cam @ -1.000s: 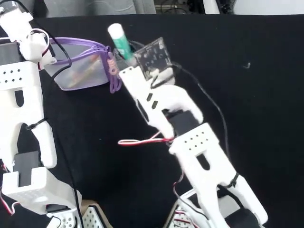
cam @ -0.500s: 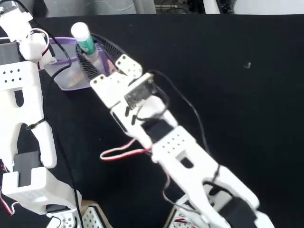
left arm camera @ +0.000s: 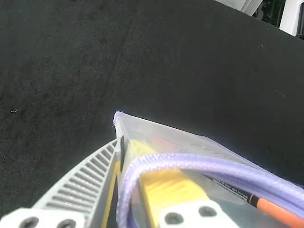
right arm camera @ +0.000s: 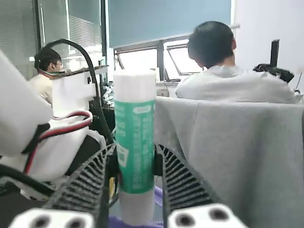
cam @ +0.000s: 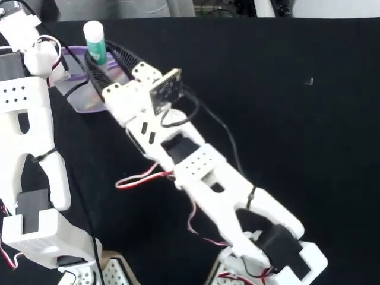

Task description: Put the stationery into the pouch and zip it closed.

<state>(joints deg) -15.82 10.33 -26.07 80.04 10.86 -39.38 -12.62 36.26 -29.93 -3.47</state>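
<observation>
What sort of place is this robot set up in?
Probably an office or lab workspace: the left arm and right arm stand at a black-covered table, and large windows show behind them.

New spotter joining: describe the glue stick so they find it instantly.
Far left on the black table, by the translucent purple-edged pouch, the right gripper holds the glue stick upright. White cylinder, green label; the pouch's contents are yellow and orange.

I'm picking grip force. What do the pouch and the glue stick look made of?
The pouch looks like frosted, see-through flexible plastic, with a woven purple fabric rim. The glue stick is likely rigid, smooth plastic: a white tube with a green label.
</observation>
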